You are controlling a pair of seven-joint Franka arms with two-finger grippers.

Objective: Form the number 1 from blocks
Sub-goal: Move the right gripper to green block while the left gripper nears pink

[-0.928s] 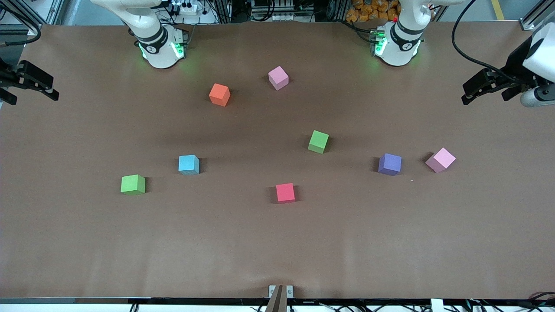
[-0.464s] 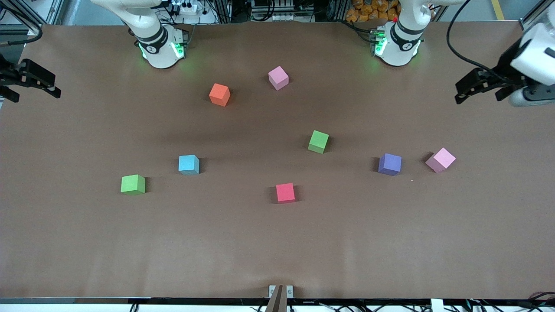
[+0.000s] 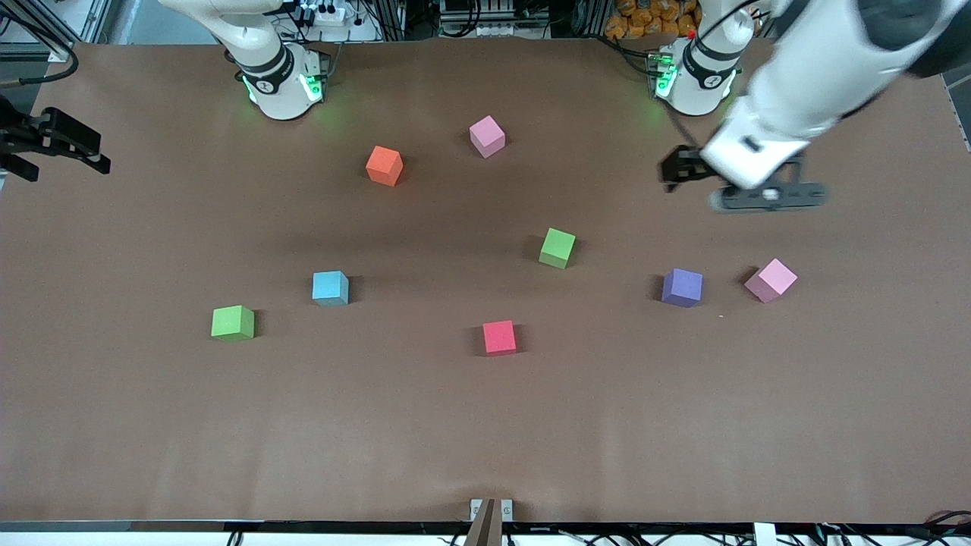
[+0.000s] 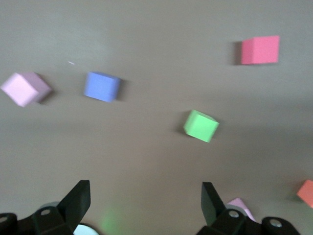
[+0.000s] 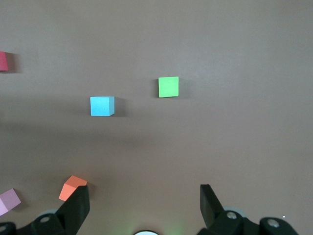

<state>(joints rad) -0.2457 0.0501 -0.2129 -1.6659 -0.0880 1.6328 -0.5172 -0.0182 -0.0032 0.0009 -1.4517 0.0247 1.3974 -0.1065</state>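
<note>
Blocks, eight small matte cubes, lie scattered well apart on the brown table (image 3: 485, 425); the purple cube (image 3: 682, 287) and a pink cube (image 3: 771, 280) sit toward the left arm's end. They look light and rigid, best pinched across flat opposite faces. The left gripper (image 4: 144, 200) hangs spread and empty above bare table near them; the right gripper (image 5: 142, 205) waits, also spread, at its table edge.

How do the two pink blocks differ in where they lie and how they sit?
One pink block lies farther from the front camera, beside the orange block; the other pink block lies nearer, beside the purple block, toward the left arm's end, turned more cornerwise. Both rest untouched on the table.
</note>
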